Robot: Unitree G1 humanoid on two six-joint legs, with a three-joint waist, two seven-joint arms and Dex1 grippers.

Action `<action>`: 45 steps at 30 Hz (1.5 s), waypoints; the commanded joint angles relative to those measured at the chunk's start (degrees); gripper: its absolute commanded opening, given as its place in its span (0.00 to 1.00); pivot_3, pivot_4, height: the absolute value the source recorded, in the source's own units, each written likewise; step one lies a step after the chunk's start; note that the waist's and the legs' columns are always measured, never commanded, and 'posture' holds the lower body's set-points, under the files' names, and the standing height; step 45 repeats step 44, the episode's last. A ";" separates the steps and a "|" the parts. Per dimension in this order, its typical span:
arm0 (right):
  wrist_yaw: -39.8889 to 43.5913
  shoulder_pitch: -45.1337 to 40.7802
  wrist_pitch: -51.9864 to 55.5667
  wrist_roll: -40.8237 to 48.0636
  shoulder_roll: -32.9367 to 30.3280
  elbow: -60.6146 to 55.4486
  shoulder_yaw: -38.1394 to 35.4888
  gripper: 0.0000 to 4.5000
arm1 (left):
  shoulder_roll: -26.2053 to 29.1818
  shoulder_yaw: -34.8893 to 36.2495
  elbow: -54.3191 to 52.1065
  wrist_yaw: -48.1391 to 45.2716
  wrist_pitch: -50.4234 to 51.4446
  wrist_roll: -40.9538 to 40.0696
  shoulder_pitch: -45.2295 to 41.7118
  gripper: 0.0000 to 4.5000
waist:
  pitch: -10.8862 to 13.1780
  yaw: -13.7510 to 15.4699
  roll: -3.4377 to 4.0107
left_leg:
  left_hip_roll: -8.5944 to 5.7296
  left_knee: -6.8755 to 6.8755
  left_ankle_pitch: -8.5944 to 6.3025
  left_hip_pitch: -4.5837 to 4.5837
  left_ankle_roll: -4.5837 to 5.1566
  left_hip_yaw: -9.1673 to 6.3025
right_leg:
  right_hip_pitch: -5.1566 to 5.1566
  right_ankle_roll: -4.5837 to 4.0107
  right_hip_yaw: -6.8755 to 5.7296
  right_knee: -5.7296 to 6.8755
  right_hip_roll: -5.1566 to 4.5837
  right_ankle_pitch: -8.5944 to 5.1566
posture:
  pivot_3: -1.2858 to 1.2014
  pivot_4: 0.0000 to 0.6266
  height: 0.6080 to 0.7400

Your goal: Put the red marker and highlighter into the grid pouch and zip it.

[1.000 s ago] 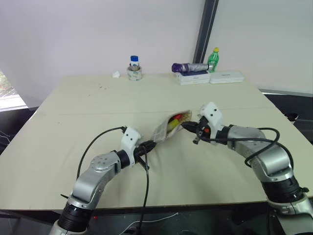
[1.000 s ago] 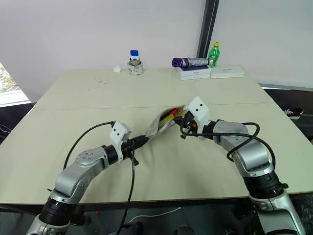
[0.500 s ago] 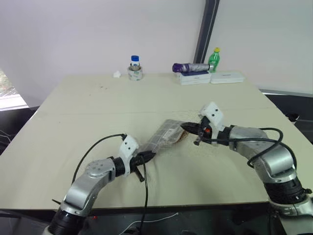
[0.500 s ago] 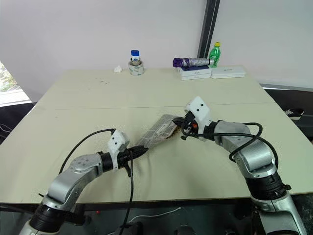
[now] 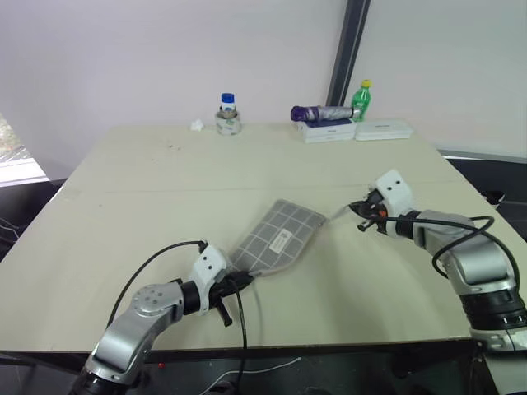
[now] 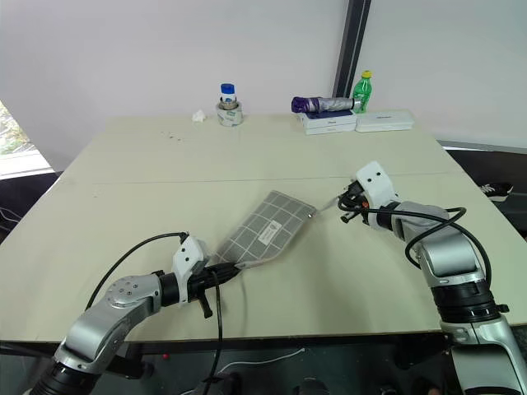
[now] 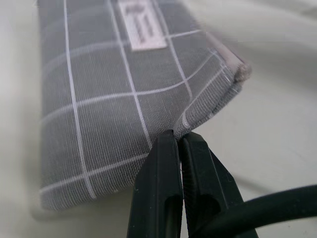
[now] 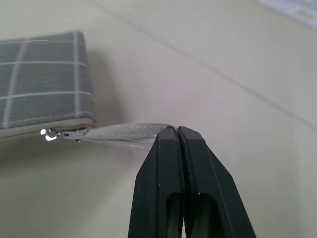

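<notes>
Both grippers are pinched shut: the left gripper (image 5: 240,281) clamps a near corner of the flat grey fabric grid pouch (image 5: 276,236) with white lines, lying mid-table; the right gripper (image 5: 355,209) grips its pale zipper pull tab (image 8: 126,133). Soft, floppy cloth (probably light) seems best held at corner and tab.
</notes>
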 commanded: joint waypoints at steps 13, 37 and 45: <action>-5.25 -2.18 -3.97 -7.59 0.38 7.16 -0.35 0.01 | 0.62 2.81 -1.24 -0.36 0.12 -0.79 1.01 0.00 | 0.00 0.11 0.00 | -0.02 0.01 0.00 0.00 0.00 0.01 | 0.00 0.00 0.01 0.00 -0.03 0.00 | 0.52 0.24 0.98; 10.41 14.57 -12.84 0.93 -4.59 1.28 -11.80 0.86 | 5.15 20.54 -1.60 3.65 -0.94 -3.86 10.30 0.80 | 0.00 0.09 0.00 | 0.04 0.02 -0.04 0.02 0.06 0.06 | 0.04 0.00 0.03 -0.08 -0.06 -0.01 | 0.52 0.24 0.98; 11.95 14.49 -13.08 2.55 -3.21 1.26 -11.33 0.86 | 5.47 22.94 -0.57 5.18 -2.55 -2.77 11.30 0.80 | 0.00 0.24 0.00 | 0.02 0.01 -0.04 -0.01 0.06 0.06 | 0.03 0.00 0.04 -0.10 -0.10 -0.01 | 0.52 0.24 0.98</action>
